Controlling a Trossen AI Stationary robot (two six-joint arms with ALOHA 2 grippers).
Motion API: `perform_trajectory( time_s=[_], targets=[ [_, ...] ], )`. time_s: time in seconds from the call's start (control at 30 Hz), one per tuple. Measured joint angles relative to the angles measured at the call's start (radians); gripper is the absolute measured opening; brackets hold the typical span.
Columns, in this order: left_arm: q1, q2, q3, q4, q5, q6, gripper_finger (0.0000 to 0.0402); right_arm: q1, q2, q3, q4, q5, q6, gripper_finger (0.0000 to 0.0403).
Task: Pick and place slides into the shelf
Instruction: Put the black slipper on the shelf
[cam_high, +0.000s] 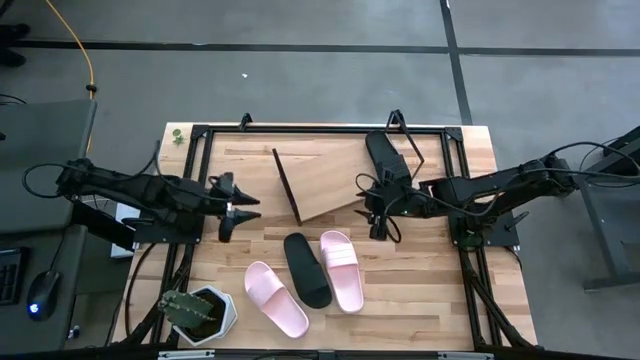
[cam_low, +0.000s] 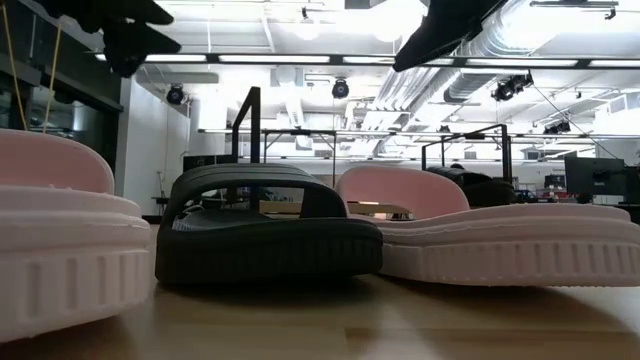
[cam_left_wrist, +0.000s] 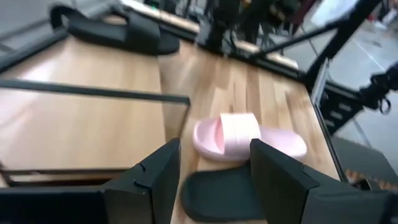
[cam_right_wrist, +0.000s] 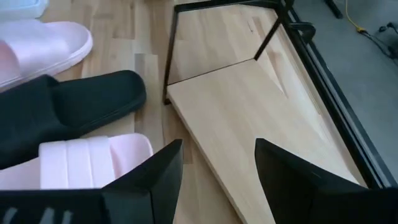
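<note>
Worktop (cam_high: 420, 310): a light-wood surface that carried the shelf, slides and plant, with a black frame round its edges
Shelf (cam_high: 330, 178): one slanted light-wood board on a thin black wire frame, standing at the far middle of the worktop, between the two arms
Arms: two, each hanging over the worktop; the left end effector (cam_high: 243, 207) hovered just beside the shelf's left end with its fingers apart and nothing between them; the right end effector (cam_high: 375, 210) hovered at the shelf's right end, fingers likewise apart and empty
Slides, count: four in all, two black and two pale pink
Black slide on shelf (cam_high: 385, 158): one, lying at the right end of the shelf board, next to the right arm
Black slide on worktop (cam_high: 306, 268): one, lying flat between the two pink ones
Pink slide, left (cam_high: 275, 297): one, nearest the front edge, angled, close beside the black one
Pink slide, right (cam_high: 341, 268): one, lying alongside the black one on its right
Potted plant (cam_high: 197, 312): one, in a white pot at the front left corner, apart from the slides
Progress, as judged: one of four slides appeared placed; three were still to be picked up and set on the shelf, and neither end effector had yet gripped one
Room left on shelf: most of the board was bare, so space for the remaining three seemed adequate
</note>
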Motion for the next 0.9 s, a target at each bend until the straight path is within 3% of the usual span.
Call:
perform_trajectory(
  time_s=[0.37, 0.9],
  targets=[
    [0.000, 0.179, 0.000, 0.096, 0.068, -0.058, 0.0177, 0.085, 0.000, -0.010, -0.010, 0.022, 0.081, 0.0190],
    [0.000, 0.447, -0.001, 0.298, 0.301, -0.087, 0.0177, 0.162, 0.030, -0.013, -0.010, 0.031, 0.107, 0.0190]
  ],
)
